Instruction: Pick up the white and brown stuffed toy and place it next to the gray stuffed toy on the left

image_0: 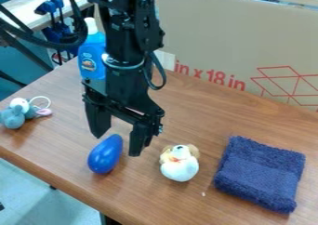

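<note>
Nearest, to the right of the blue egg (105, 154) in the view, the navy towel (260, 174) lies folded in a thick, squarish pad, its layers presumably keeping it flat by their own weight. Between towel and egg is the plush dog (179, 163), its pale, rounded body towards the near side and its tan ears farther off; whether it sits or lies on its back is hard to tell. The egg itself rests lengthwise on the worktop (186, 210), its long side down, probably because its rounded form would not stand on end. Just above and beyond the egg hangs the end effector (116, 142), its fingers spread well apart and pinching nothing, wide enough, it seems, to straddle the egg's narrower end. Left of the egg and farther off is the grey toy (15, 116), with its cord loop beside it. Well beyond the egg, partly behind the arm (127, 43), the blue bottle (92, 56) stands upright, likely steady on its base, and cardboard (242, 38) rises behind like a screen.
</note>
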Robot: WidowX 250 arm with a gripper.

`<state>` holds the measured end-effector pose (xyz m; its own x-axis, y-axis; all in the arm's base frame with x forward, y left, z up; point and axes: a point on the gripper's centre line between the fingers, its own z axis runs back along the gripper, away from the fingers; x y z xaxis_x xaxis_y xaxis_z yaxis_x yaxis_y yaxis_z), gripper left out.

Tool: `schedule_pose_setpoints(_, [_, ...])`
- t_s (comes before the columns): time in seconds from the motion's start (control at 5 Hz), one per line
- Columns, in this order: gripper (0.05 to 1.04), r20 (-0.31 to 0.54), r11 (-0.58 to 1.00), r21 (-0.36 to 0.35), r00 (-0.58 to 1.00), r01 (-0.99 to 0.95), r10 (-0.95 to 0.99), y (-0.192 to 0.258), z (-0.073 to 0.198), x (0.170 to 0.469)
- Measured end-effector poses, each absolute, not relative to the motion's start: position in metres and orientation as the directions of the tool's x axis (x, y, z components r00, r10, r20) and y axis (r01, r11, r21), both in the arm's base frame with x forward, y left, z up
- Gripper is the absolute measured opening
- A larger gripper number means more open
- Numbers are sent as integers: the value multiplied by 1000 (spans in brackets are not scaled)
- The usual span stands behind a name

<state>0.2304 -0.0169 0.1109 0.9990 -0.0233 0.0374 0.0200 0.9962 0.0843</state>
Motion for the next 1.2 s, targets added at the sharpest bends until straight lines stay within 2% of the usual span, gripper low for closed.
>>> schedule_pose_setpoints(0.2, [1010,29,997,79,999,17,-19,-18,106,229])
schedule_pose_setpoints(0.4, [1010,219,994,-66,970,-89,102,-34,105,239])
schedule_pose_setpoints(0.6, [1010,330,974,-157,921,-165,209,-40,109,235])
schedule_pose_setpoints(0.8, [1010,345,917,-358,887,-176,305,-49,95,251])
schedule_pose_setpoints(1.0, [1010,232,894,-402,922,-200,311,-51,73,272])
schedule_pose_setpoints(1.2, [1010,198,894,-394,931,-212,308,-52,68,284])
